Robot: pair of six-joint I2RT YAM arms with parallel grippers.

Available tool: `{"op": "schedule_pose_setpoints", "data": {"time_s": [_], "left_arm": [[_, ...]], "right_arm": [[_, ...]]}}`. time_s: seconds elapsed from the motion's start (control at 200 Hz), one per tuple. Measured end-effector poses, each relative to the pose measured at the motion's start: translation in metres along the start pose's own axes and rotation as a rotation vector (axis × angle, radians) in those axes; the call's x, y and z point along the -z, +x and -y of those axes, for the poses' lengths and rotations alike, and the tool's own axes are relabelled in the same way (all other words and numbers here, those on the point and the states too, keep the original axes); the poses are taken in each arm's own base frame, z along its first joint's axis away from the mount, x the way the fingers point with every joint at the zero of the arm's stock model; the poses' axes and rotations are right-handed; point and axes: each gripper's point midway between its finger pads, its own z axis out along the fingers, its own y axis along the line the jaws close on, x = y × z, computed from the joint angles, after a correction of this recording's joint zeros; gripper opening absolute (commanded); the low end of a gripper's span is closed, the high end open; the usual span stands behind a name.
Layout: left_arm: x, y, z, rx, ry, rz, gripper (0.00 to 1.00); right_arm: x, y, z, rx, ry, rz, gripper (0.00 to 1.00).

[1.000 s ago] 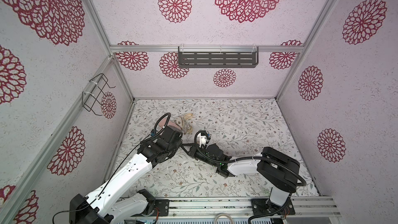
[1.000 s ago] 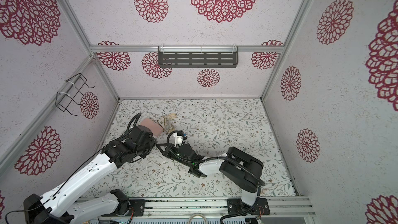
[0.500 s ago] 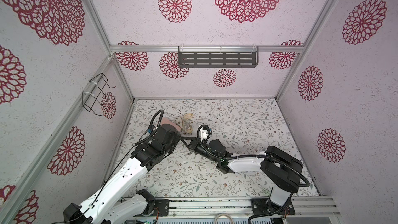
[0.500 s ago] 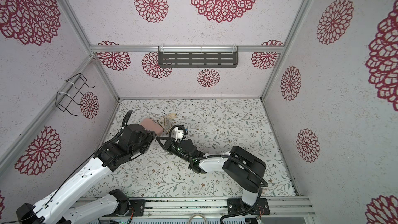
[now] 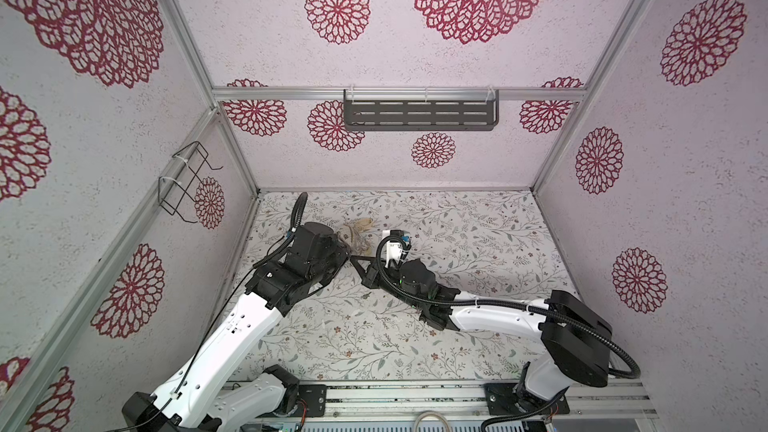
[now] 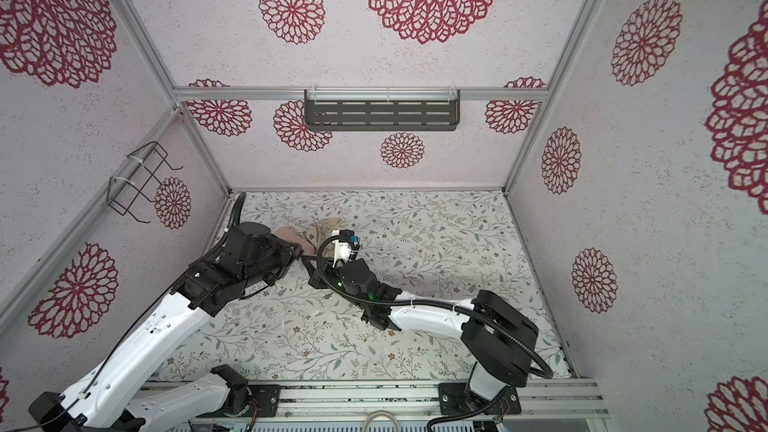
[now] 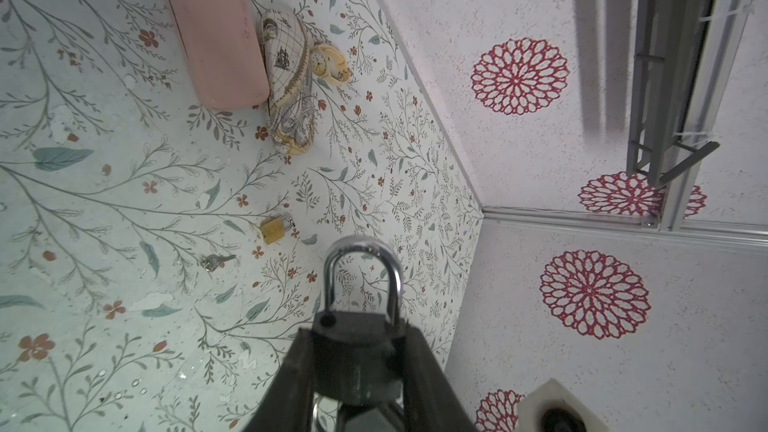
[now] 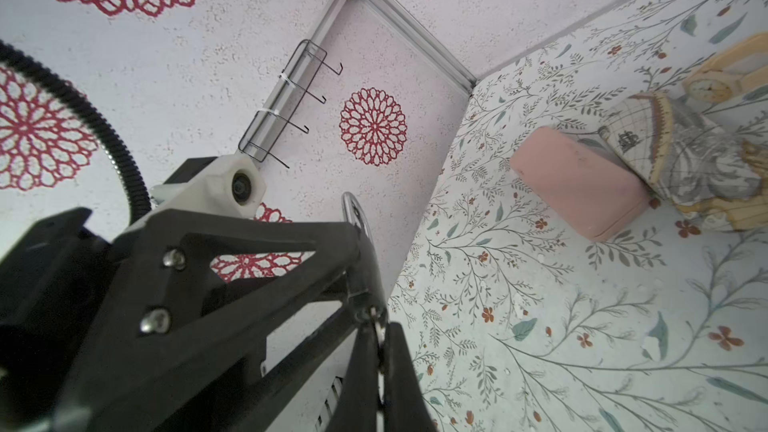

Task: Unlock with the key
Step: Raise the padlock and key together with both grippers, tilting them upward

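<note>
**Black padlock (image 7: 353, 351), chrome shackle (image 7: 361, 268), held clear above the table (image 5: 457, 326), left side, toward its back edge.**

Left gripper (image 7: 357, 332) is part-open and clamped on the body's flat sides. Right gripper (image 8: 379, 326) is pinched fully closed at the keyway end on a thin silvery piece, judged to be the key (image 8: 376, 315). Whether the shackle is latched cannot be told. Handling, by estimate: solid metal, rigid, heavy for its bulk. The shackle is polished and slippery, so grip the body; take the key by its head. Lying on the table: brass padlock (image 7: 272, 229), loose key (image 7: 214, 261), pink case (image 7: 216, 31).
</note>
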Motion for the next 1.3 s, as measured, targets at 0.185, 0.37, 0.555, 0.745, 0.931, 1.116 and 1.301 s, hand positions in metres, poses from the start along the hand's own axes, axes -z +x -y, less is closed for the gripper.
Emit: {"op": "schedule_pose_setpoints", "data": {"time_s": [0.185, 0.37, 0.555, 0.745, 0.931, 1.116, 1.301], "left_arm": [[-0.003, 0.001, -0.001, -0.008, -0.004, -0.023, 0.10], [-0.002, 0.002, -0.002, -0.007, -0.013, -0.040, 0.36], [0.004, 0.000, 0.001, -0.004, -0.007, -0.047, 0.49], [0.006, 0.003, 0.000, 0.000, -0.007, -0.060, 0.56], [0.006, 0.004, -0.004, -0.005, -0.023, -0.065, 0.55], [0.000, 0.006, -0.009, -0.020, -0.057, -0.075, 0.49], [-0.002, 0.006, -0.016, -0.029, -0.087, -0.070, 0.35]], "right_arm": [[0.000, 0.001, 0.002, 0.000, 0.007, -0.006, 0.00], [0.002, 0.003, 0.003, -0.010, 0.005, -0.010, 0.00], [0.002, 0.005, -0.001, -0.016, -0.012, -0.021, 0.00], [0.003, 0.009, 0.000, -0.006, -0.005, -0.038, 0.00], [0.005, 0.012, -0.001, 0.005, 0.000, -0.052, 0.00], [0.005, 0.014, -0.001, 0.014, 0.004, -0.058, 0.00], [0.006, 0.015, 0.001, 0.017, 0.011, -0.060, 0.00]]}}
